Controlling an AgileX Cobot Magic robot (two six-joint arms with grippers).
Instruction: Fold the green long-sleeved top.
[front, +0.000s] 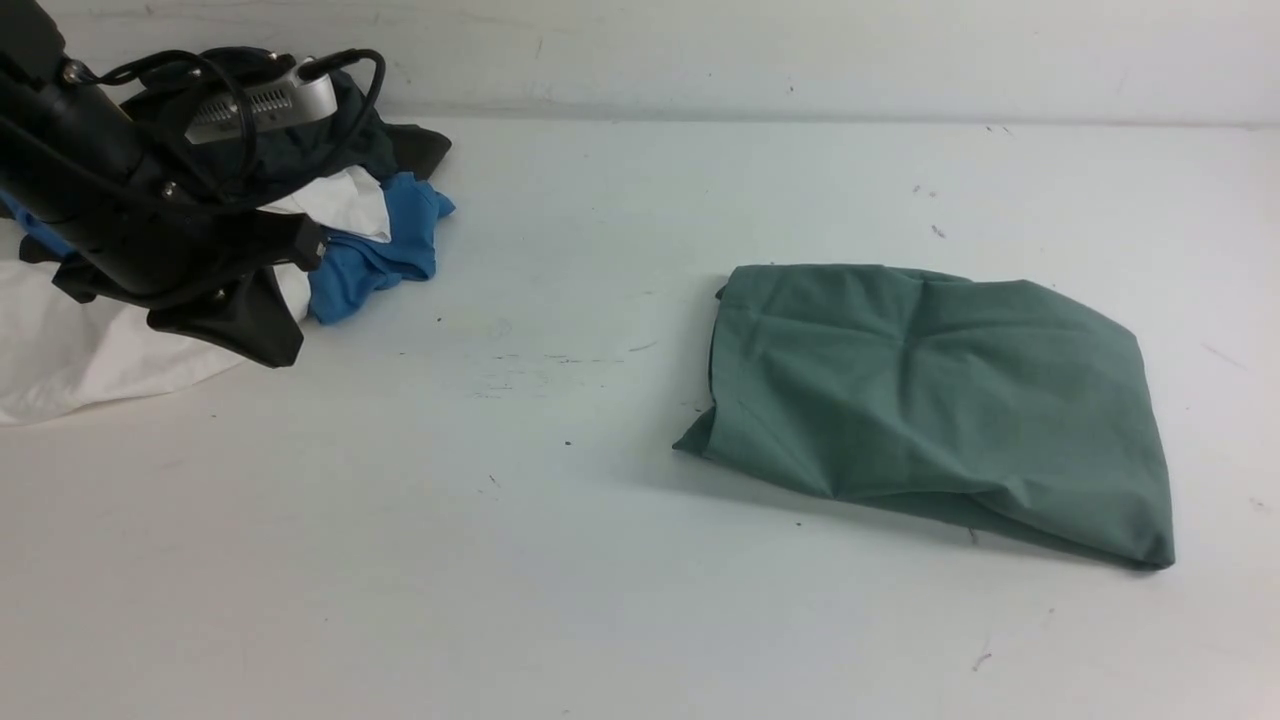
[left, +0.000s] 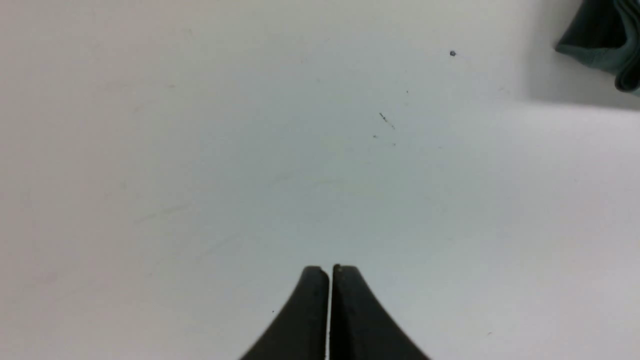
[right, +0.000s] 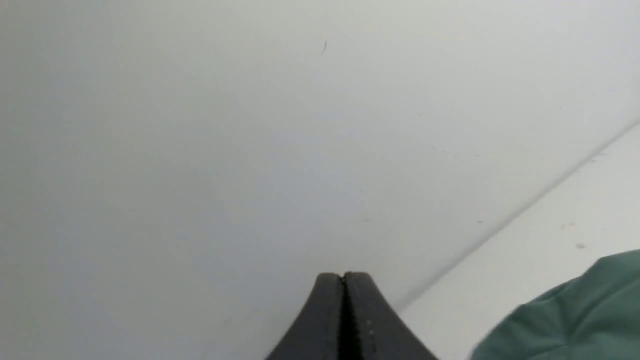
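Note:
The green long-sleeved top (front: 930, 400) lies folded into a compact, slightly rumpled rectangle on the right half of the white table. One corner of it shows in the left wrist view (left: 607, 40), and an edge of it in the right wrist view (right: 575, 315). My left gripper (front: 280, 350) hangs shut and holding nothing at the far left, well away from the top. Its fingers (left: 310, 310) press together above bare table. My right gripper (right: 344, 275) is out of the front view. It is shut with nothing in it, near the top, and faces the back wall.
A heap of other garments sits at the back left: a blue one (front: 375, 255), a white one (front: 80, 350) and a dark one (front: 300, 140), partly behind my left arm. The white wall (front: 800, 50) borders the table's far edge.

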